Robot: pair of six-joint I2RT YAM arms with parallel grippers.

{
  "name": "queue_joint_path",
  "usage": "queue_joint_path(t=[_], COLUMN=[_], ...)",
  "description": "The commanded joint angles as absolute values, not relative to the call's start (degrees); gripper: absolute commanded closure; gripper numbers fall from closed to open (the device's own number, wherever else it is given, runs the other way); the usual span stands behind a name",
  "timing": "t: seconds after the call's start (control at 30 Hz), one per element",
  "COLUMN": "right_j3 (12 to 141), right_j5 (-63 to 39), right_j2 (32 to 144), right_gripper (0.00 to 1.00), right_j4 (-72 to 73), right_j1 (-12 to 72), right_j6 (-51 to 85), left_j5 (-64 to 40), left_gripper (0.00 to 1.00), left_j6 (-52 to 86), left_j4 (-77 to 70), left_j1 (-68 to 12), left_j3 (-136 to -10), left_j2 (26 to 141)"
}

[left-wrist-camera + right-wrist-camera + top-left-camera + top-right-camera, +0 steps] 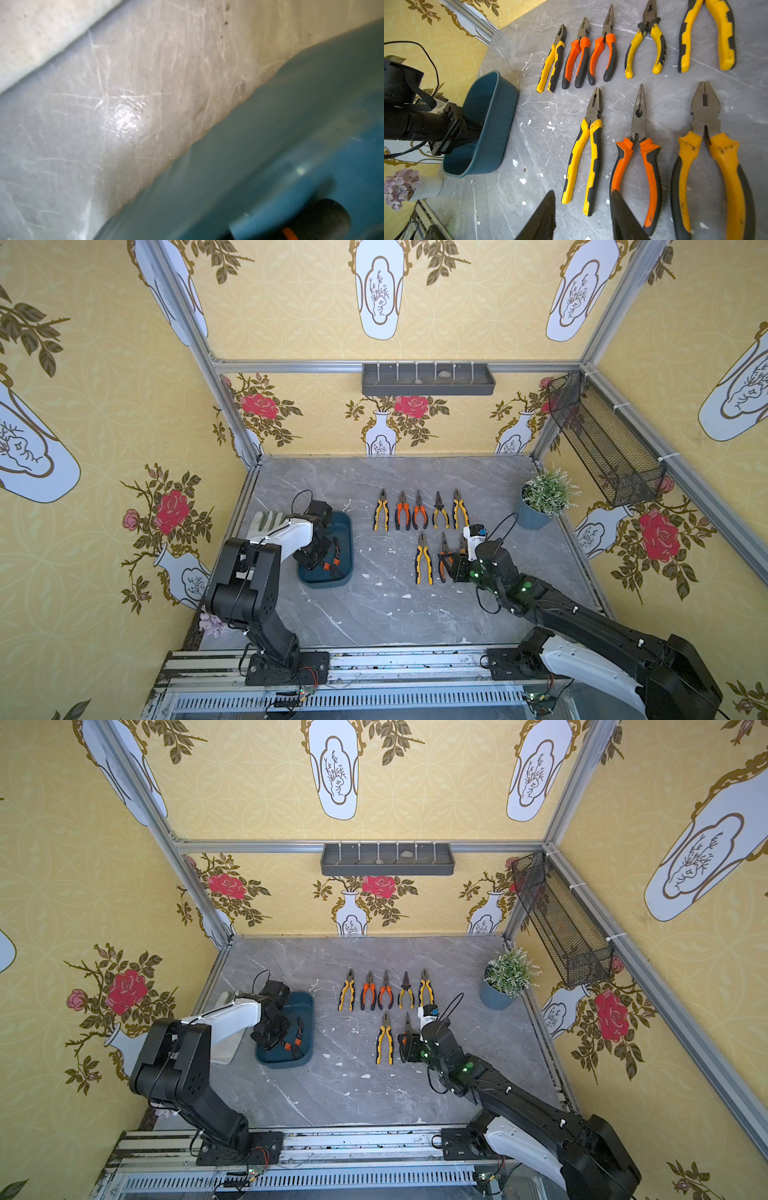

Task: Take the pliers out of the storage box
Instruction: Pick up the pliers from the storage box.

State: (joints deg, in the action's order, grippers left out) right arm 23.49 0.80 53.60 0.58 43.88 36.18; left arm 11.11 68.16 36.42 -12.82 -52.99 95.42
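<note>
right wrist view is showing right gripper (582,193), fingers apart, hovering over eight laid-out pliers (593,112); at nine o'clock, left gripper (322,563), fingers closed, is sitting in the storage box (345,526) beside orange-handled pliers (335,562).

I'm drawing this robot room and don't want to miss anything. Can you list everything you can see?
pliers: eight, yellow-black or orange-black, in two rows on the table
boxed pliers: one, orange-black, in the box
box: one, teal, left part of the table
glove: one, whitish, beside the box
plant: one, green-white in a blue pot, back right corner
flowers: one bunch, purple, white vase, front left
tray: one, grey, back wall
basket: one, black mesh, right wall
table: one, grey marble
arms: two, black and white, front rail
left tool: black, shut, down in the box
right tool: black, open, over the front row
</note>
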Motion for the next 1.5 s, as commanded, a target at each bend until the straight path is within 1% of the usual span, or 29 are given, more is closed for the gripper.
queue_joint_path(t=[0.0,0.17,0.5,0.6,0.67,0.77,0.8,0.87,0.9,1.0,1.07,1.13,1.27,1.4,1.47], right_j3=[23.2,23.4,23.8,24.8,26.3,28.2,29.0,31.1,32.6,38.7,42.9,46.4,50.6,53.9,56.4], right_j5=[1.4,1.4,1.9,1.5,0.5,-7.0,-10.1,-15.4,-18.1,-26.2,-31.7,-34.4,-34.5,-30.5,-26.5], right_j2=[53.3,53.2,53.7,54.0,54.4,56.6,58.4,62.7,65.5,74.7,80.6,85.4,90.6,92.0,92.2], right_gripper=[0.55,0.55,0.55,0.55,0.55,0.53,0.51,0.45,0.43,0.42,0.42,0.42,0.42,0.42,0.42], right_j4=[2.5,2.4,1.8,1.5,0.9,5.8,8.4,15.2,18.5,27.0,32.7,36.7,36.6,30.0,23.8], right_j1=[43.8,43.8,43.8,44.1,44.2,44.6,45.2,46.6,47.6,50.5,52.3,54.5,58.2,61.8,64.3], right_j6=[36.5,36.5,36.6,36.1,36.5,39.1,40.3,42.0,42.2,43.4,45.2,47.5,49.0,45.2,41.7], left_j5=[12.6,13.1,16.7,15.9,11.1,2.5,-1.0,-8.4,-13.5,-28.1,-34.0,-36.2,-35.0,-31.1,-30.2], left_gripper=[1.00,1.00,1.00,1.00,1.00,1.00,1.00,1.00,1.00,1.00,1.00,1.00,1.00,1.00,1.00], left_j6=[66.6,65.2,58.5,55.5,52.3,49.5,48.9,49.0,48.9,52.8,56.5,58.4,58.0,60.7,62.8], left_j4=[39.3,40.2,44.7,43.1,38.6,35.8,36.1,36.0,34.6,27.6,23.9,23.3,26.2,27.0,26.8], left_j1=[-12.8,-12.8,-13.1,-13.2,-13.1,-13.1,-13.1,-13.2,-13.2,-13.1,-13.1,-13.1,-12.9,-12.8,-12.8], left_j3=[-51.9,-51.8,-57.1,-56.9,-54.7,-53.5,-53.9,-53.9,-53.1,-49.3,-46.7,-45.7,-46.8,-45.8,-44.5], left_j2=[95.0,91.6,79.1,75.0,71.6,68.8,68.7,68.9,69.0,68.0,66.5,64.5,60.5,56.2,55.1])
